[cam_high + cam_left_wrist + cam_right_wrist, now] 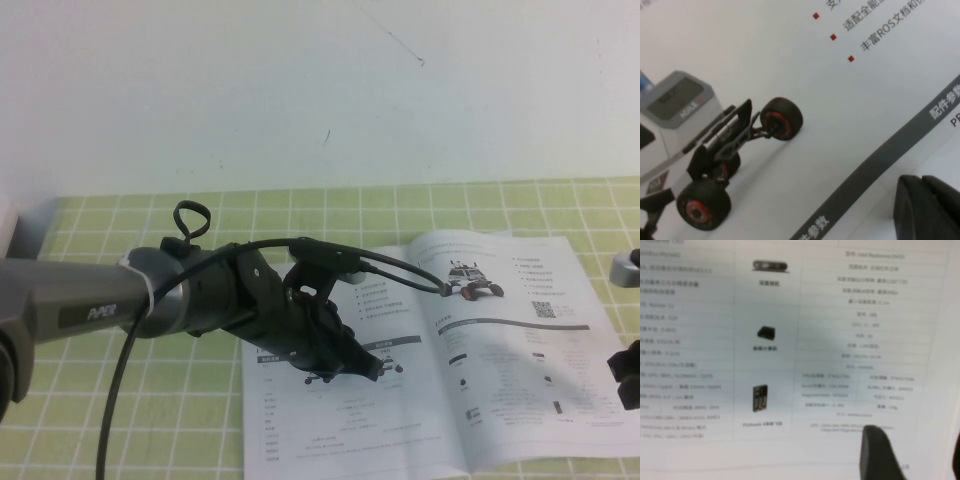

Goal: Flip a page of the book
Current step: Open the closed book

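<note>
High view: left end effector (375,368) on book (520,370), state unclear; right end effector (912,452) spread in its wrist view.

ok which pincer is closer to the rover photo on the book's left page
Left. The left pincer hangs right over the book's left page, at the rover photo. The right pincer sits at the right page's outer edge.

Green mat (120,420) with white grid lines covers table; plain white wall (300,80) behind.
</note>
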`<action>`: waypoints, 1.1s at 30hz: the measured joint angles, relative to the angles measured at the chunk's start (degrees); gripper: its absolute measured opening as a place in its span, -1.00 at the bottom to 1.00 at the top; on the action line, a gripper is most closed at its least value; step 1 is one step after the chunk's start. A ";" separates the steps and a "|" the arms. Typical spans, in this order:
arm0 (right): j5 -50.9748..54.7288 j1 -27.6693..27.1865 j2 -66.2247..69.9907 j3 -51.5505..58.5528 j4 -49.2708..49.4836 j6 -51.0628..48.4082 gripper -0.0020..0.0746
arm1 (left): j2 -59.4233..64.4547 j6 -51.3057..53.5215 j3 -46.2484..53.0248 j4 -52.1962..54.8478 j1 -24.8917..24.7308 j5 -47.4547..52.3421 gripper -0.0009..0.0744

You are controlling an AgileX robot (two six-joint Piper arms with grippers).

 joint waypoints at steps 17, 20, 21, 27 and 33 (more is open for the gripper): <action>1.49 -0.70 3.42 1.51 -3.38 2.23 -0.05 | 0.00 0.00 0.00 0.00 0.00 -0.18 -0.99; 1.12 -0.70 4.77 1.51 -2.41 1.95 -0.05 | 0.00 0.00 0.00 0.00 0.00 -0.18 -0.99; 1.01 -0.70 5.08 1.51 -2.20 1.78 -0.05 | 0.00 0.11 0.00 0.00 0.00 -0.18 -0.99; 0.79 -0.79 5.66 1.51 -1.31 1.31 -0.05 | 0.09 0.24 0.00 0.00 0.00 -0.18 -0.99; 0.56 -0.79 5.74 1.51 2.97 -2.75 -0.05 | 0.09 0.24 0.00 0.00 0.00 -0.23 -0.99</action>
